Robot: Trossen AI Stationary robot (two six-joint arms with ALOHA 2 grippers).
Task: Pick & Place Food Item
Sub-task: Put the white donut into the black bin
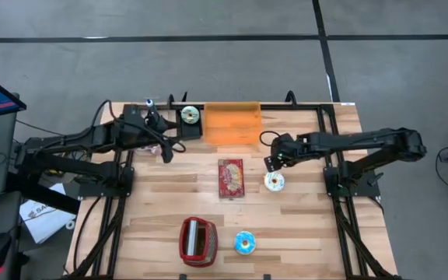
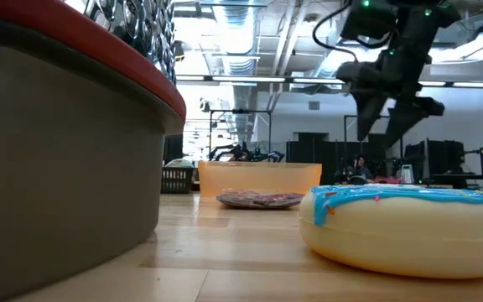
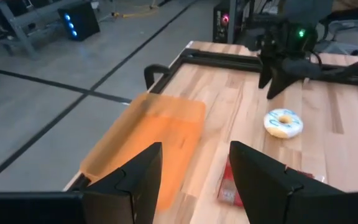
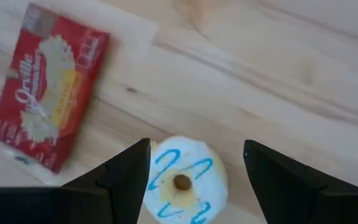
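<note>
A white donut with blue icing stripes [image 1: 274,182] lies flat on the wooden table, right of a red popcorn bag [image 1: 230,178]. My right gripper [image 1: 274,162] hangs open just above the donut, fingers pointing steeply down; in the right wrist view the donut [image 4: 182,180] shows between the two fingers, which do not touch it. My left gripper [image 1: 166,149] stands open and holds nothing, above the table's far left part, facing the orange bin [image 3: 148,134]. A blue-iced donut [image 1: 245,243] lies near the front edge.
The orange bin [image 1: 232,124] stands at the far edge, with a greenish donut [image 1: 190,116] in a black basket to its left. A red toaster [image 1: 198,239] sits near the front edge, left of the blue-iced donut. Bare wood lies between the popcorn bag and the toaster.
</note>
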